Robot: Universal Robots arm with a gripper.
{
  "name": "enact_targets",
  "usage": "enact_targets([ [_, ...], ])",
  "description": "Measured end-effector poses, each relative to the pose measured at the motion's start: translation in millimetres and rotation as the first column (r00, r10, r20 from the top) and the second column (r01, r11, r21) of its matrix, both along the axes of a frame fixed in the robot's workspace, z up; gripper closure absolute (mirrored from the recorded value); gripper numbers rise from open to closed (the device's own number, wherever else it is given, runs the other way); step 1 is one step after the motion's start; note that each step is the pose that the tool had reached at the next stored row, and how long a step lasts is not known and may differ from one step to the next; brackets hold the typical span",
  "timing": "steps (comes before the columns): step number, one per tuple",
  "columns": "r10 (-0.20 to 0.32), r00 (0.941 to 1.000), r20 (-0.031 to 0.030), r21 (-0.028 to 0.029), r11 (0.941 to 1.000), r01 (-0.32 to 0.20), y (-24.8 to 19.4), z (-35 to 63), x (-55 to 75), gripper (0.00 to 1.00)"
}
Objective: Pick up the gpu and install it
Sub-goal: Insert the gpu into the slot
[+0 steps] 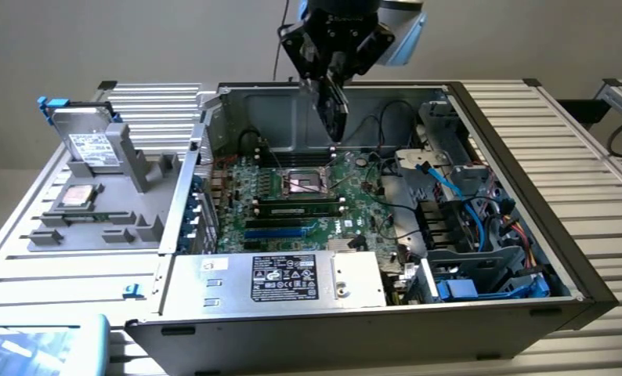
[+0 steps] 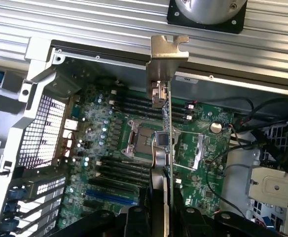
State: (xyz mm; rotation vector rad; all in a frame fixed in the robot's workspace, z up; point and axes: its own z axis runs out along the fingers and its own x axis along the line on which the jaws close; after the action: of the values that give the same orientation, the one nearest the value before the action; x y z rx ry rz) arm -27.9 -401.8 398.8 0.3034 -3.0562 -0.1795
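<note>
My gripper hangs above the open computer case, shut on the gpu. The card hangs edge-down over the back part of the green motherboard, well clear of it. In the wrist view the gpu shows edge-on as a thin line, its silver end bracket at the far end and a black block near the gripper. The black fingers press on both faces of the card. Beneath it lie the processor socket and the blue expansion slots.
A silver power supply with a label fills the case's near side. Blue and black cables and a drive cage crowd the exterior view's right. A grey rack with a hard drive stands on the exterior view's left. Memory sticks sit by the socket.
</note>
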Motion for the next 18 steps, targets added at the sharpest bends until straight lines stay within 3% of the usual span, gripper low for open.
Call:
enact_targets([
  [4, 0.072, 0.9974, 0.0, 0.0002, 0.9974, -0.072, 0.0, -0.1, 0.0, 0.72],
  [9, 0.163, 0.9867, 0.0001, 0.0004, 0.9867, -0.163, 0.0, -0.1, 0.0, 0.72],
  [13, 0.233, 0.9724, 0.0001, 0.0005, 0.9724, -0.233, 0.0, -0.2, 0.0, 0.72],
  [18, 0.322, 0.9468, 0.0014, 0.0048, 0.9468, -0.322, 0.0, -0.2, 0.0, 0.72],
])
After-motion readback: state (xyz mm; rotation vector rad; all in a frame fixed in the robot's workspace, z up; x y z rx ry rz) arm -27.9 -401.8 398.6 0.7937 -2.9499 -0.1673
